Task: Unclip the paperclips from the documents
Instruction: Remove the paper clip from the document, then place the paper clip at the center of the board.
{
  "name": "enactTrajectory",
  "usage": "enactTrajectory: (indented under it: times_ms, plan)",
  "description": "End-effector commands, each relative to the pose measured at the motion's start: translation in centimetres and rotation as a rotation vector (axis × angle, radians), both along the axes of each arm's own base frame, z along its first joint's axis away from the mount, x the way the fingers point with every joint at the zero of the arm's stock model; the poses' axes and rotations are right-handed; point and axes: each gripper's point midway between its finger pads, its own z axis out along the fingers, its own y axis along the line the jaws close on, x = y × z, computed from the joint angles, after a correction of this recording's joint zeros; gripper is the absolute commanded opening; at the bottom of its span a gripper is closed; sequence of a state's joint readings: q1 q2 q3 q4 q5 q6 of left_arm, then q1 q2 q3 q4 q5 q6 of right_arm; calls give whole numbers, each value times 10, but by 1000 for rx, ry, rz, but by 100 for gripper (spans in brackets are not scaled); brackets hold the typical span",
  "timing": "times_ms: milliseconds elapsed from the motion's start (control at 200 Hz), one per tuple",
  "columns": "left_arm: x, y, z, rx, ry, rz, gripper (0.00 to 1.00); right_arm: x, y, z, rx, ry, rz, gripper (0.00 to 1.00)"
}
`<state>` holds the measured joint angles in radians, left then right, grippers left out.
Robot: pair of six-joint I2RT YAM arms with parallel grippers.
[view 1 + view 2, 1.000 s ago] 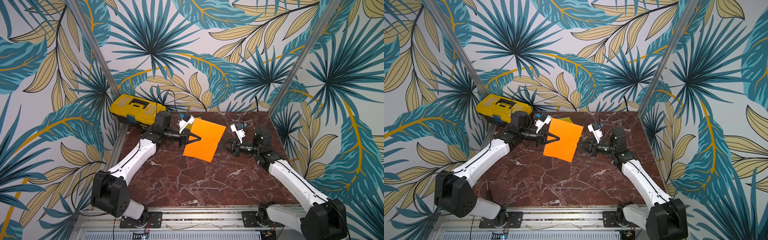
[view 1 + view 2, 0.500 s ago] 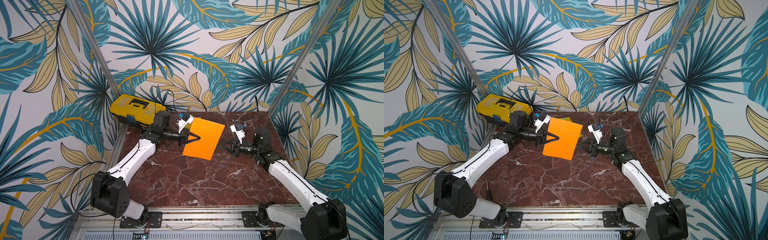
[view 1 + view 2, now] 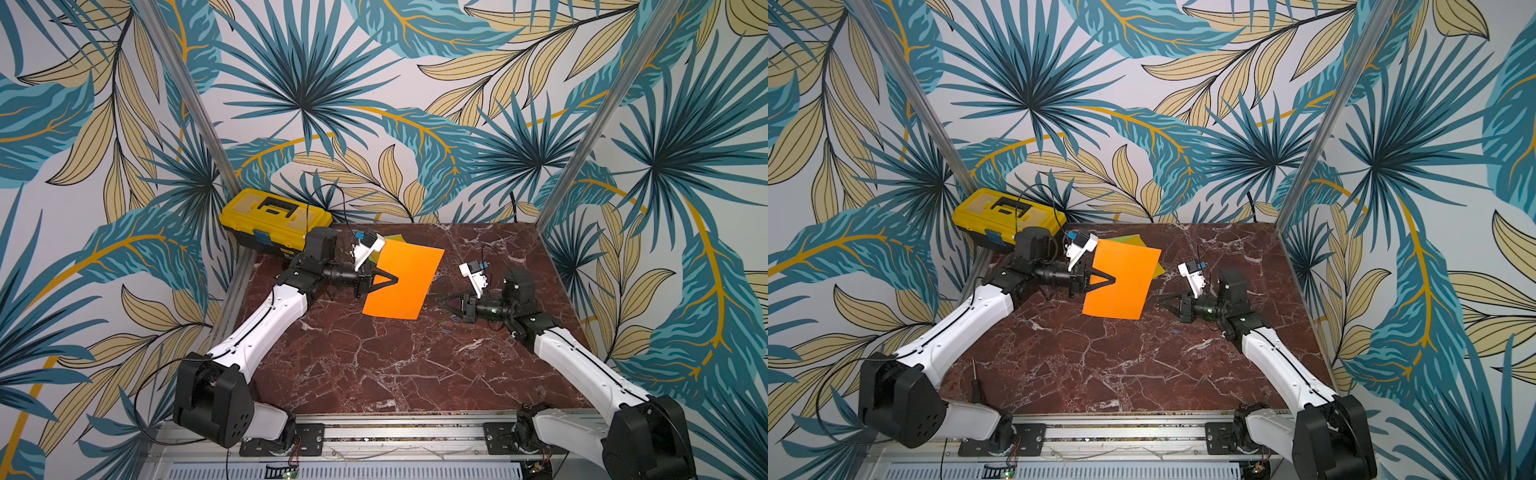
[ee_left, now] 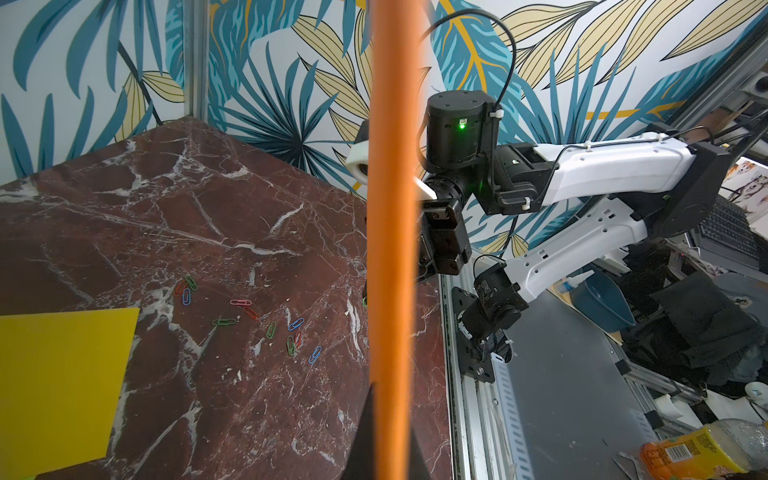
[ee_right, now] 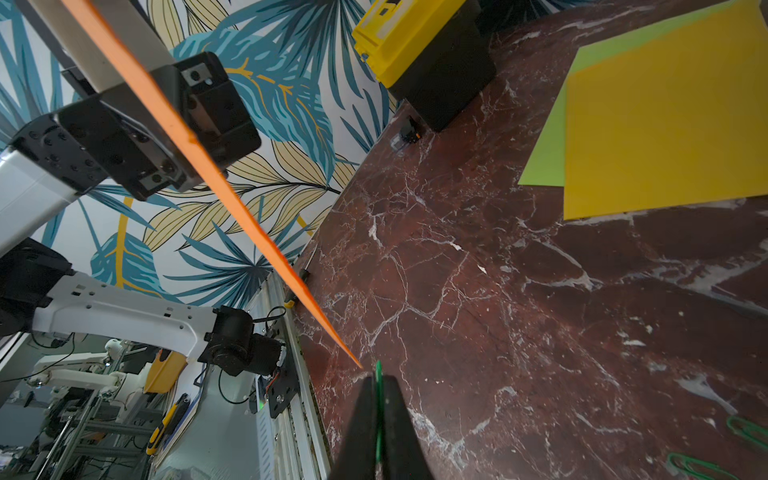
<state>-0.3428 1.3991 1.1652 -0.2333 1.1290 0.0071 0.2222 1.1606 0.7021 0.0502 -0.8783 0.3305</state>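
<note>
Both top views show the marble tabletop (image 3: 374,365) stretching wide from the front rail to the orange sheet (image 3: 407,286). The left gripper (image 3: 395,281) pinches the sheet at its side edge and holds it raised and tilted. A golden yellow sheet (image 5: 665,116) overlaps a lime green sheet (image 5: 544,158), both flat near the toolbox (image 3: 276,218). The right gripper (image 3: 441,300) is clamped on a green paperclip (image 5: 378,399), seemingly just clear of the orange corner. Other loose paperclips (image 4: 296,323) lie scattered on the marble nearby.

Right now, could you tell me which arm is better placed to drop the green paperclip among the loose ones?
Right, probably. The right gripper is shut on the green paperclip, close to the loose paperclips on the table. The left gripper is shut on the orange sheet, held up.
</note>
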Motion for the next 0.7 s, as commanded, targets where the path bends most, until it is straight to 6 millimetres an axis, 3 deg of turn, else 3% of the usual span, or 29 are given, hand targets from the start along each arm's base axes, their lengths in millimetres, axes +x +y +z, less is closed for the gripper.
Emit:
enactTrajectory:
  times_ms: [0, 325, 696]
  plan:
    - [-4, 6, 5, -1, -23, 30, 0, 5, -8, -27, -34, 93, -69, 7]
    - [-7, 9, -1, 10, -11, 52, 0, 15, -24, -86, -104, 277, -228, 7]
    - [-7, 10, -1, 12, -15, 56, 0, 4, -44, -145, -181, 488, -369, 6]
